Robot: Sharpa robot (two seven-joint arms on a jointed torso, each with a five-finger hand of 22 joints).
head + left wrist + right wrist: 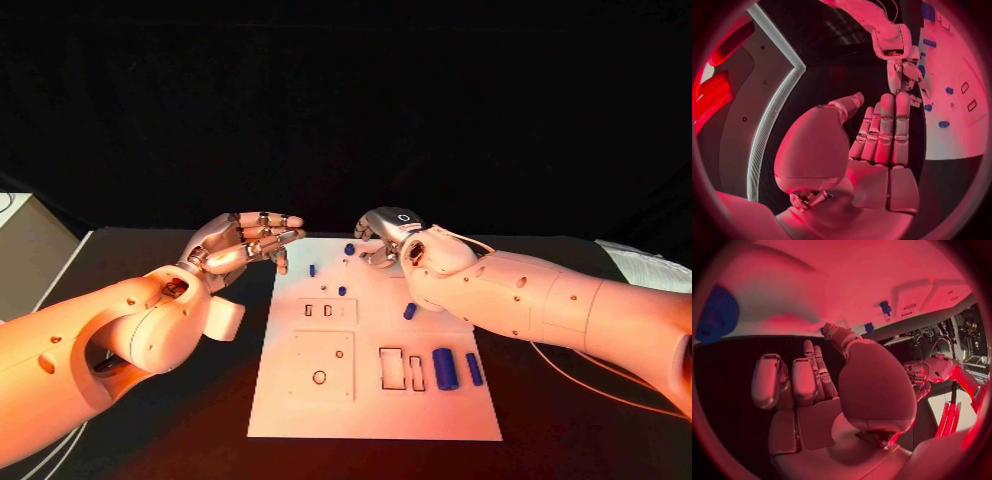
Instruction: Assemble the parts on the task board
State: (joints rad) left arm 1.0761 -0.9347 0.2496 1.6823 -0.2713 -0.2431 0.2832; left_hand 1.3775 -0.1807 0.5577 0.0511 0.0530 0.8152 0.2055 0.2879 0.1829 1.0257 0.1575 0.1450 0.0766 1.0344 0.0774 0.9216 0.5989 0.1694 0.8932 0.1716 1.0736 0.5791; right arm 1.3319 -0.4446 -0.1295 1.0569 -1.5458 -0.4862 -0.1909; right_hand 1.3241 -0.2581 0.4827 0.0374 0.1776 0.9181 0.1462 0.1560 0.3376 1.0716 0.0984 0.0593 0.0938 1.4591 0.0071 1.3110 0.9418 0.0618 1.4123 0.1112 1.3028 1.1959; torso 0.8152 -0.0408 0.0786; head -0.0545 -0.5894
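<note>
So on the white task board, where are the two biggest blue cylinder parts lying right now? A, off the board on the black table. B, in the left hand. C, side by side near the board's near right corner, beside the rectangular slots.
C: the two blue cylinders lie side by side on the task board just right of the rectangular slots, touched by neither hand.

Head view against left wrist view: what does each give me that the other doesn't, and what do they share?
Head view alone: the whole task board. Left wrist view alone: the inside of the left hand, fingers straight and holding nothing. Both: the right hand over the board's far end, near the small blue parts.
</note>
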